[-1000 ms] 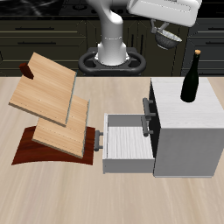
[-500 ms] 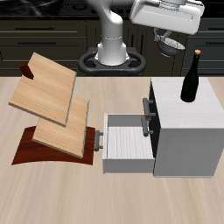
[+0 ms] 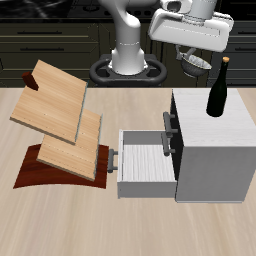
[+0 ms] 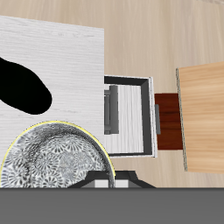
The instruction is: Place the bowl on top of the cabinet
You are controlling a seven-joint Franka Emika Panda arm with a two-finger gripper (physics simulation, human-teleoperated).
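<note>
My gripper [image 3: 195, 54] hangs high in the air behind the cabinet, shut on the rim of the bowl [image 3: 196, 63]. The bowl is small, round and grey-white with a speckled pattern. In the wrist view the bowl [image 4: 51, 160] fills the space close under the fingers [image 4: 114, 180], tilted toward the camera. The cabinet [image 3: 214, 131] is a white-grey box with a flat pale top [image 4: 61, 48]. Its slatted drawer [image 3: 146, 161] stands pulled out. The bowl is above and behind the cabinet top, not touching it.
A tall dark bottle [image 3: 218, 90] stands on the cabinet top near its back edge, close below the bowl; it is a black shape [image 4: 22, 87] in the wrist view. Tilted wooden boards on a dark base [image 3: 60, 120] stand beside the open drawer [image 4: 131, 112].
The gripper has carried the bowl lower and toward the cabinet, closer to the bottle's neck. Cabinet, drawer, bottle and boards have not moved.
</note>
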